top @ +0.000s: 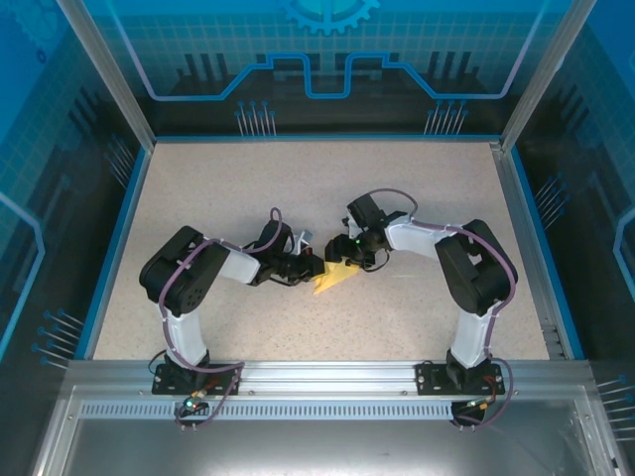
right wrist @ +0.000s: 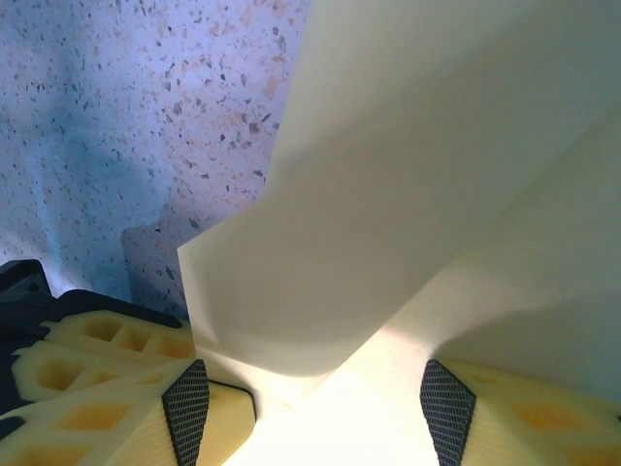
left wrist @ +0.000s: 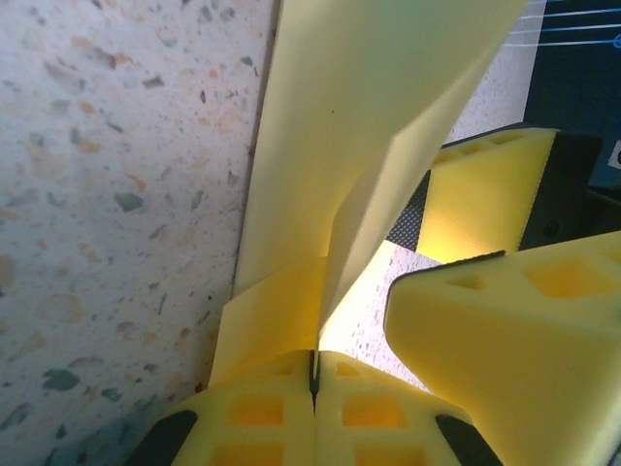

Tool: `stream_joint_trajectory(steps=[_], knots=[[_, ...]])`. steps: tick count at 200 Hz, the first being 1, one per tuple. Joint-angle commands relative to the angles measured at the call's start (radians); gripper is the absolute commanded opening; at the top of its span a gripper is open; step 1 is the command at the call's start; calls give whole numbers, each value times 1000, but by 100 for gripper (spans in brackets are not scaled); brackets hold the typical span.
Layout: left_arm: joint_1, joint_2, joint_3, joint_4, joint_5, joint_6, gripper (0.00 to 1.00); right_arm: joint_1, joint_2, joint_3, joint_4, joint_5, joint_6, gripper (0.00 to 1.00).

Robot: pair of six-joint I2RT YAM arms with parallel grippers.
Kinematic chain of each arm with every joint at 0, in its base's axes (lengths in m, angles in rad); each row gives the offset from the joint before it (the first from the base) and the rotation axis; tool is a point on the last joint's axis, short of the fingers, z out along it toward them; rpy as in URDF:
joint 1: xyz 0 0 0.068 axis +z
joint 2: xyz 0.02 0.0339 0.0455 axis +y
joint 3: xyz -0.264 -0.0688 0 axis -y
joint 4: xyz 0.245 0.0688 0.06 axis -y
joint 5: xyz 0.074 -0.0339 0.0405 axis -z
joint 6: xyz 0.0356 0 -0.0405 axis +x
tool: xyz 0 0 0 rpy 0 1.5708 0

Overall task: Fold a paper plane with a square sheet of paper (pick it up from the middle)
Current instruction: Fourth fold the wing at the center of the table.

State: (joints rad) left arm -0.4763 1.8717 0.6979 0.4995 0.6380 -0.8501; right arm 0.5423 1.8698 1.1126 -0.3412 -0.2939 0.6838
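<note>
Paper is what I am watching here: the folded yellow paper [top: 333, 279] is sitting low over the middle of the speckled bench [top: 298, 188], right where the two arms are meeting. The left claw [left wrist: 312, 374] is pressing its foam fingers together on the near end of the paper, clamping a crease between them, and from the left wrist view I am seeing the paper rising away from that pinch as a tall folded wing, with a shorter flap lying down to the left onto the bench. The right claw [right wrist: 315, 413] is standing with its fingers [right wrist: 184, 408] apart, one on each side of the far part of the same paper, which is passing through the gap between them. I am not managing to tell whether either of the right claw's pads is actually touching the paper. From the left wrist camera, the right claw's two yellow fingers are showing just beside the wing, on its right. Overhead, both claws are crowding the paper from opposite sides, nearly touching each other.
</note>
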Motion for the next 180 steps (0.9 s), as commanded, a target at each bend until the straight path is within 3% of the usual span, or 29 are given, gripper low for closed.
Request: stream_joint_trajectory(steps=[1,56,117,180], knots=[[13,9,-17,37,37,-14,1,-16,34,7,-60,31,19,64],[23,9,-21,47,51,-12,4,-27,46,18,-92,43,45,61],[22,3,-22,66,58,14,24,-27,85,49,-158,61,80,63],[21,20,-26,140,83,23,21,-28,92,52,-145,30,98,63]])
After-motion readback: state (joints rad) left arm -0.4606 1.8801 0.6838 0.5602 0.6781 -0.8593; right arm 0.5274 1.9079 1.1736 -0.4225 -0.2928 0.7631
